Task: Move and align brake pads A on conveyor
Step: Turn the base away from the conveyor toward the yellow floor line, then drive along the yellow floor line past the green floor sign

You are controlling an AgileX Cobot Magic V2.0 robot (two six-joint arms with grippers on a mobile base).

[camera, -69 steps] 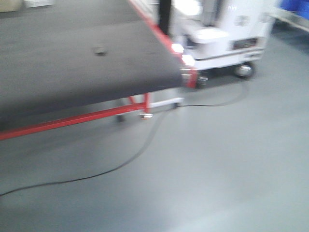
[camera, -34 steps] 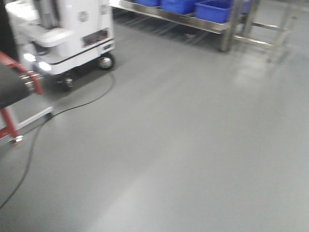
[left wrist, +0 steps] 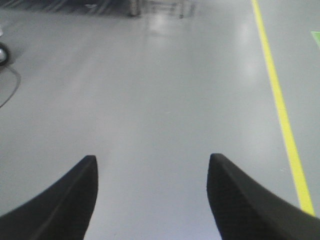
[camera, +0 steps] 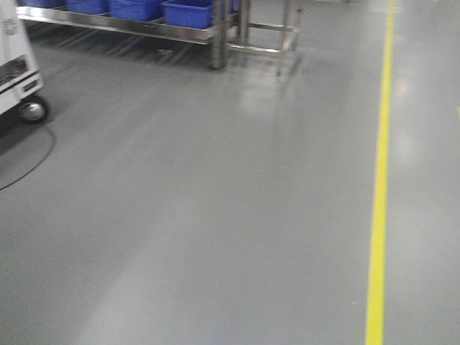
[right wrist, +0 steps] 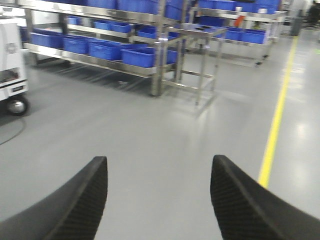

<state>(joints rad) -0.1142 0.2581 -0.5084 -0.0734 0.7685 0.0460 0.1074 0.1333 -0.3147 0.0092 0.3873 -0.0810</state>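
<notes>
Brake pads A and conveyor: not in any view. Visible are the grey floor (camera: 215,215), a yellow line (camera: 379,180) at frame right and blue bins (right wrist: 140,55) upper left.

Left end effector (left wrist: 152,157): spread wide, nothing held. Right end effector (right wrist: 160,159): same.

Handling (judged): pads probably stiff, dense and thin. Pinch across the narrow width at mid-length.

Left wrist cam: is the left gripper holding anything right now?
No. The left gripper is open, and only grey floor shows between its two dark fingers.

Grey floor (camera: 215,215) with yellow line (camera: 379,194); steel shelving (right wrist: 160,45) holding blue bins (right wrist: 140,56).
</notes>
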